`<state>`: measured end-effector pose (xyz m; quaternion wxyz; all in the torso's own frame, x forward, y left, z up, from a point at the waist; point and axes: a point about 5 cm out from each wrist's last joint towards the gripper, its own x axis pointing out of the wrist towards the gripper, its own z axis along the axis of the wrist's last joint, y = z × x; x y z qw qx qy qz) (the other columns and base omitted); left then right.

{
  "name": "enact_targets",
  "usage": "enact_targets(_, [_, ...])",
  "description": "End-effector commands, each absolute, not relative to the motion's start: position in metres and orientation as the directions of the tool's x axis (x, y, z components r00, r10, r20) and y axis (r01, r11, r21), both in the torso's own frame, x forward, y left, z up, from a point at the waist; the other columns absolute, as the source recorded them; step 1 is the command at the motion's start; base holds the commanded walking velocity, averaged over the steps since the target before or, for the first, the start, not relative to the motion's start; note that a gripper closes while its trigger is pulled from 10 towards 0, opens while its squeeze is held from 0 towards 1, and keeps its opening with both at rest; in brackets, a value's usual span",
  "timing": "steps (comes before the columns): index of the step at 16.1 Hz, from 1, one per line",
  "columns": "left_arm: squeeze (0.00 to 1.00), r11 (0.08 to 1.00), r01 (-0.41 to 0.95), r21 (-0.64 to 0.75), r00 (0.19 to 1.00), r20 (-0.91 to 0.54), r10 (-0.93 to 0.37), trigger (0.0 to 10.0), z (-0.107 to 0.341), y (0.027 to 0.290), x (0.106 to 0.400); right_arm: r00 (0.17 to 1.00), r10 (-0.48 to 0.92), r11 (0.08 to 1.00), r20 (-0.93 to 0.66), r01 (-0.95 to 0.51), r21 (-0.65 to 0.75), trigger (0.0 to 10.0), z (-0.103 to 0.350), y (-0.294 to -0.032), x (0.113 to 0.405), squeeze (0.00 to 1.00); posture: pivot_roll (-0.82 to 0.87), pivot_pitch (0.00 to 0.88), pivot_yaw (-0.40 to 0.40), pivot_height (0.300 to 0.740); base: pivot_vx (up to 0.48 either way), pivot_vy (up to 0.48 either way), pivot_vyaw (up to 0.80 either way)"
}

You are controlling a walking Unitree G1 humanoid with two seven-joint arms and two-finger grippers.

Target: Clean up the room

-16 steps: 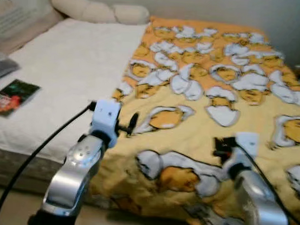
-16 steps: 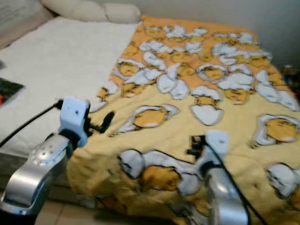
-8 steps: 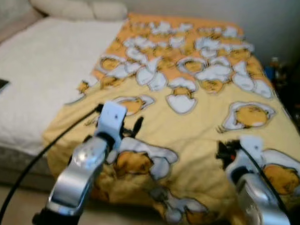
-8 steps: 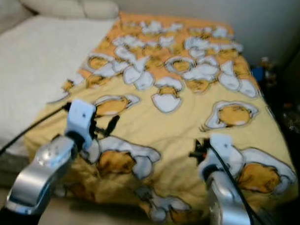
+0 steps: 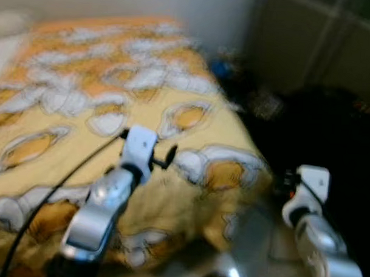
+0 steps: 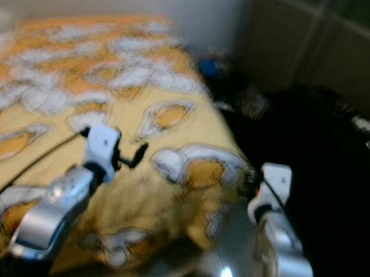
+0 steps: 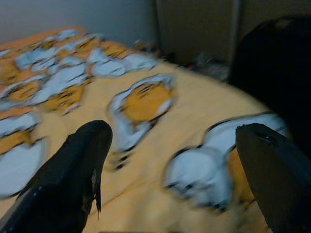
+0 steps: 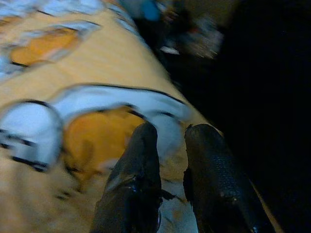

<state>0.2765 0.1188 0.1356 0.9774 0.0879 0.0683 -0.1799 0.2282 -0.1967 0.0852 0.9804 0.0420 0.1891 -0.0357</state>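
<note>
The blanket, yellow and orange with a white and orange cartoon print, covers the bed over the left and middle of the scene, and its near right corner hangs over the bed's edge toward the floor. All views are blurred.

The left gripper hovers over the near part of the blanket, its two black fingers spread wide with nothing between them. Its silver arm reaches forward from the near left, with a black cable running along it.

The right gripper is at the near right, by the hanging corner of the blanket, above the edge of the bed. Its fingers are drawn close together with only a thin gap, and they hold nothing.

To the right of the bed lies a large dark mass, too blurred to identify. Farther away, between the bed and the wall, there is a small blue thing among some dim clutter. A pale wall stands behind the bed, and darker panels rise at the far right.
</note>
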Motion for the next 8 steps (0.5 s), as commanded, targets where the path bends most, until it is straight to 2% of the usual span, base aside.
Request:
enact_targets(1, [0.00, 0.919, 0.361, 0.158, 0.928, -0.156, -0.338, 10.0, 0.1386, 0.1212, 0.2775, 0.937, -0.043, 0.994, -0.346, 0.074, 0.077, 10.0, 0.0925, -0.1935, 0.2326, 0.00, -0.06, 0.000, 0.060, 0.740, 0.000, -0.480, -0.78])
enact_targets(6, [0.00, 0.920, 0.359, 0.160, 0.929, -0.160, -0.334, 10.0, 0.1364, 0.1225, 0.2782, 0.938, -0.046, 0.994, -0.344, 0.077, 0.075, 10.0, 0.0944, -0.1933, 0.2330, 0.00, -0.06, 0.000, 0.056, 0.740, 0.000, -0.480, -0.78])
enact_targets(7, [0.00, 0.921, 0.355, 0.162, 0.930, -0.163, -0.329, 10.0, 0.1355, 0.1234, 0.2785, 0.938, -0.048, 0.995, -0.342, 0.076, 0.068, 10.0, 0.0954, -0.1934, 0.2337, 0.00, -0.07, 0.000, 0.055, 0.740, 0.000, -0.390, -0.78])
enact_targets(8, [0.00, 0.926, 0.344, 0.155, 0.933, -0.169, -0.319, 10.0, 0.1345, 0.1244, 0.2786, 0.939, -0.049, 0.995, -0.341, 0.075, 0.065, 10.0, 0.0962, -0.1938, 0.2340, 0.00, -0.07, 0.000, 0.051, 0.740, 0.000, 0.000, -0.78])
